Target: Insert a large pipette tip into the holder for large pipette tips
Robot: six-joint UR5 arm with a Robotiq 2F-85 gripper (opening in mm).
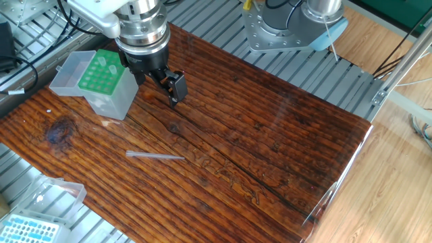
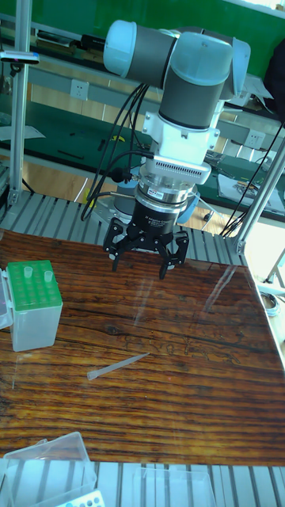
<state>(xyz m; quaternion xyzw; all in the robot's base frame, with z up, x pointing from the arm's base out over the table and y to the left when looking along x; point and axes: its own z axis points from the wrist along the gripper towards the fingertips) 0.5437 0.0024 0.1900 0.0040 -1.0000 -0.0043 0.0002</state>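
Hovering pre-grasp: claw (image 2: pixel 139 268) spread and empty, frame centre. Pipette tip (image 2: pixel 117 366) lies flat on the table (image 2: pixel 206 356) below it, wide end seemingly left. Green holder (image 2: pixel 36 325) far left. Next: descend, align, pinch tip.

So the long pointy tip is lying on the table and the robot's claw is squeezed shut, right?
Not quite. The large pipette tip does lie on the table, but the claw is open, spread wide with nothing in it. The tall fixed view shows it best.
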